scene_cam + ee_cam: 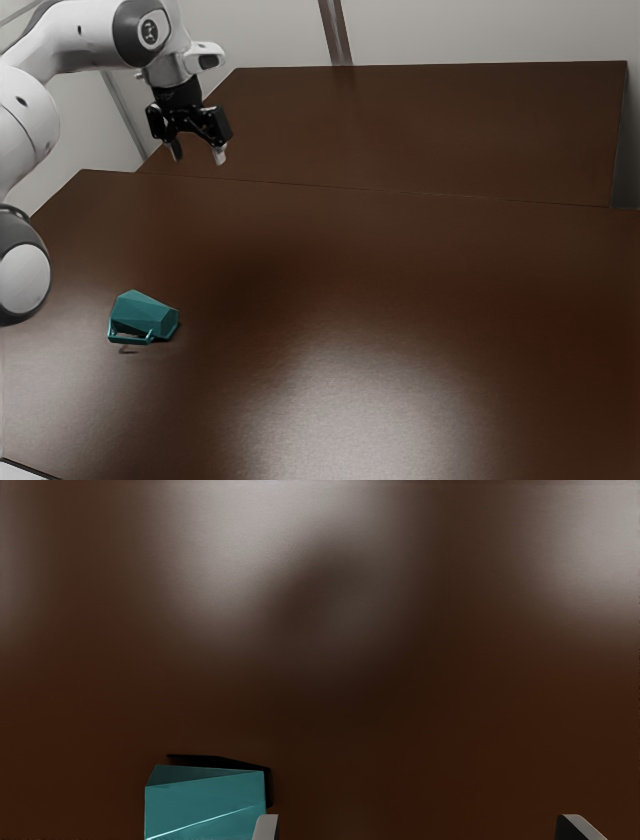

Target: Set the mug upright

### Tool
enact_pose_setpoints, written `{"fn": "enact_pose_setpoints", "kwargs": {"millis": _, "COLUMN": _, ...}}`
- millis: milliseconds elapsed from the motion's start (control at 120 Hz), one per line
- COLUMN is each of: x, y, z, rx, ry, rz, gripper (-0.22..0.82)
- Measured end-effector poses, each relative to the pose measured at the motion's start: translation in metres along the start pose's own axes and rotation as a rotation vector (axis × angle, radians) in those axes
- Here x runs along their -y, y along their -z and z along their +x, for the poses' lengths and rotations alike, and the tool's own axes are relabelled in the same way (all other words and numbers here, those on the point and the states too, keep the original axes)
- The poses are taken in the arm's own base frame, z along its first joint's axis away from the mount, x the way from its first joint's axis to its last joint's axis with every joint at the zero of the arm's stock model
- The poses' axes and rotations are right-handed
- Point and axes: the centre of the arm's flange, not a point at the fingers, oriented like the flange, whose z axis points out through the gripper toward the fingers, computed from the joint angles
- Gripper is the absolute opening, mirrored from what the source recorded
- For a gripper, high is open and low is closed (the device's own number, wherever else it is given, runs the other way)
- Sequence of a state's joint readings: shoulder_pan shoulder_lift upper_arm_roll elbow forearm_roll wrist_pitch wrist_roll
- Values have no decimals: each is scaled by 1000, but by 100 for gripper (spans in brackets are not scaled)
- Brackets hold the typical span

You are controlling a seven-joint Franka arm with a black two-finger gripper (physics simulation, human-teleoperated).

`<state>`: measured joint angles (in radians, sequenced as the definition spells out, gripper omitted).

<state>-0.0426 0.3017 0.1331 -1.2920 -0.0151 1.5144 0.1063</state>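
The teal mug (146,312) lies on its side on the brown table, toward the exterior view's left, its handle low on the side facing the camera. High above the tabletop and well apart from the mug, the black gripper (197,158) points downward. In the wrist view the mug (205,800) is partly cut off at the bottom edge, beside one fingertip. A wide gap separates the two fingertips of the gripper (417,830), which is open and holds nothing.
The brown tabletop (400,300) stretches toward the exterior view's right. A second brown surface (430,130) adjoins its far side, with a pale wall behind. The arm comes in at the exterior view's upper left.
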Motion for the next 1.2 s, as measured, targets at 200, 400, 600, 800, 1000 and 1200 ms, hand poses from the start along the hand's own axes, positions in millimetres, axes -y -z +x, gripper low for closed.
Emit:
{"fn": "enact_pose_setpoints", "kwargs": {"millis": 200, "x": 1, "y": 0, "z": 0, "rx": 0, "ry": 5, "rz": -4, "gripper": 60}}
{"fn": "enact_pose_setpoints", "kwargs": {"millis": 400, "x": 2, "y": -15, "z": -4, "rx": 36, "ry": 6, "rz": -7, "gripper": 60}}
{"fn": "enact_pose_setpoints", "kwargs": {"millis": 600, "x": 87, "y": -90, "z": -47, "rx": 189, "ry": 166, "rz": -165, "gripper": 60}}
{"fn": "enact_pose_setpoints", "kwargs": {"millis": 800, "x": 157, "y": -142, "z": -85, "rx": 237, "ry": 276, "rz": -329, "gripper": 60}}
{"fn": "enact_pose_setpoints", "kwargs": {"millis": 1000, "x": 195, "y": -170, "z": -113, "rx": 235, "ry": 309, "rz": -433, "gripper": 60}}
{"fn": "enact_pose_setpoints", "kwargs": {"millis": 1200, "x": 227, "y": -191, "z": -131, "rx": 230, "ry": 310, "rz": -466, "gripper": 60}}
